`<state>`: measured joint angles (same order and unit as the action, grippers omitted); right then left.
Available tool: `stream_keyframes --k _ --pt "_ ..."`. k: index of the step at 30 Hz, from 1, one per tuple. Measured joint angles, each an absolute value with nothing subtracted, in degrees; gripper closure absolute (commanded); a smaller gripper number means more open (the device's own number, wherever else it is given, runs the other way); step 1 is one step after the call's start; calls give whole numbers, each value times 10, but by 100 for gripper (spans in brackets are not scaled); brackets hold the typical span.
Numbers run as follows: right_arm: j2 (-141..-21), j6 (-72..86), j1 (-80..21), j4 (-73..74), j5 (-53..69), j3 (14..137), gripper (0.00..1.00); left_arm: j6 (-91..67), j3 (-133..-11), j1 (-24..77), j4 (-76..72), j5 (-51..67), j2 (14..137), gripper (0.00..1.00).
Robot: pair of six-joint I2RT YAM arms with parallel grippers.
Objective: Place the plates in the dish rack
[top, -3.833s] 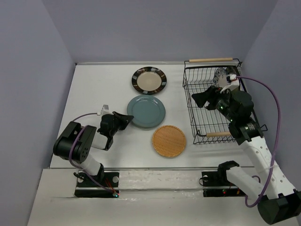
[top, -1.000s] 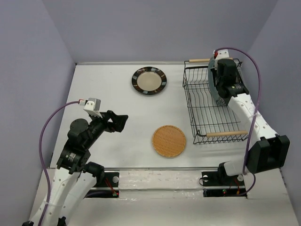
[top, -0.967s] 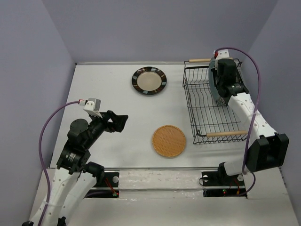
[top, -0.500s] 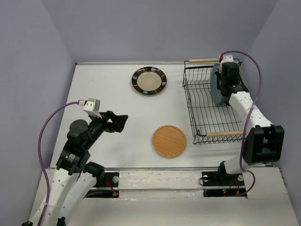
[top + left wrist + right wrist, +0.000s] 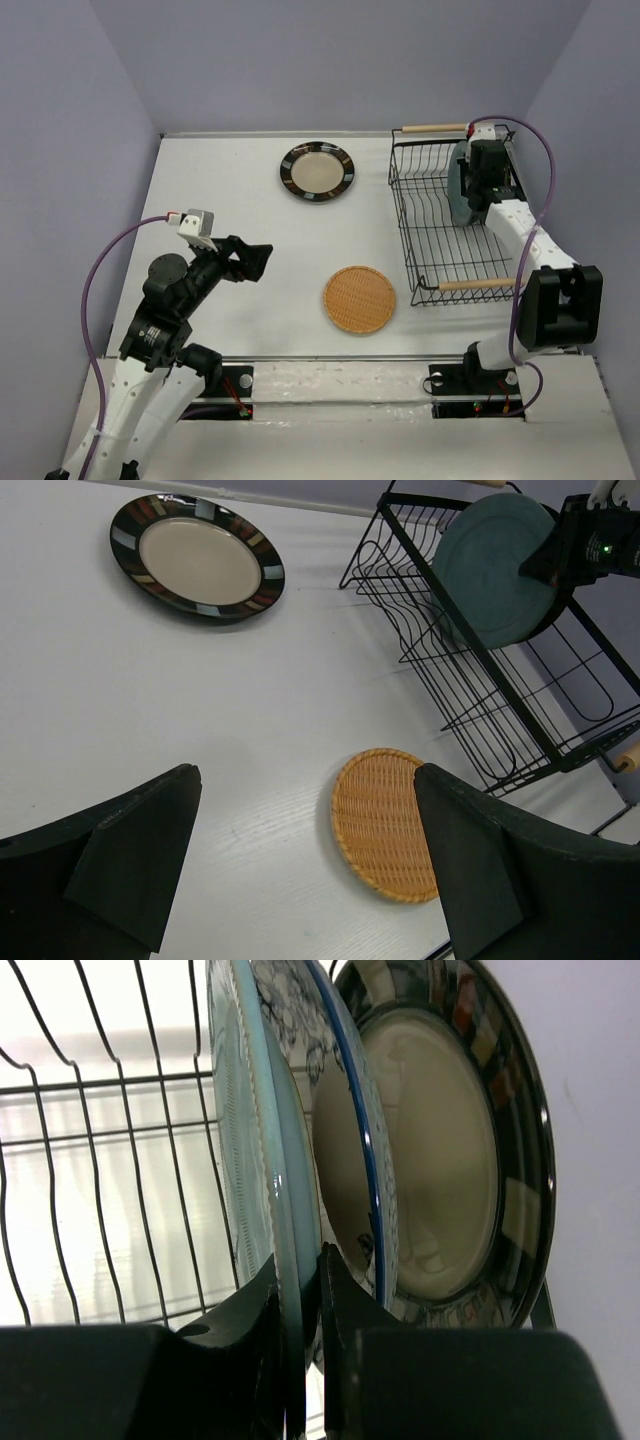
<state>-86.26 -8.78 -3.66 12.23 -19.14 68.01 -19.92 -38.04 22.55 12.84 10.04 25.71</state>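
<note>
Right wrist view: right pincer (image 5: 300, 1265) tight on teal plate (image 5: 255, 1110) (floral plate (image 5: 310, 1030) half hidden behind); left pincer (image 5: 305, 780) wide, empty

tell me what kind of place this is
Probably a robot lab cell, not a kitchen: purple walls box in a white table, left arm and right arm bolted at its near edge, striped plate and wicker plate beside a wire rack.

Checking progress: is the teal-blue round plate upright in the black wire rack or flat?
Upright: teal-blue round plate stands on edge in the black wire rack, right gripper pinching its rim.
</note>
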Motion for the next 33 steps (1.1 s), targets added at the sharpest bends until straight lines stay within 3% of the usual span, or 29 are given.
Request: stream_keyframes --k 12,31,33 --pt "-790 -77 -38 113 -196 665 93 -198 -380 229 128 100 259 1" --pt "-884 -77 -38 101 -169 667 93 -198 -380 229 127 100 260 1" --pt "-886 -77 -38 98 -169 668 87 -198 -380 229 127 100 260 1"
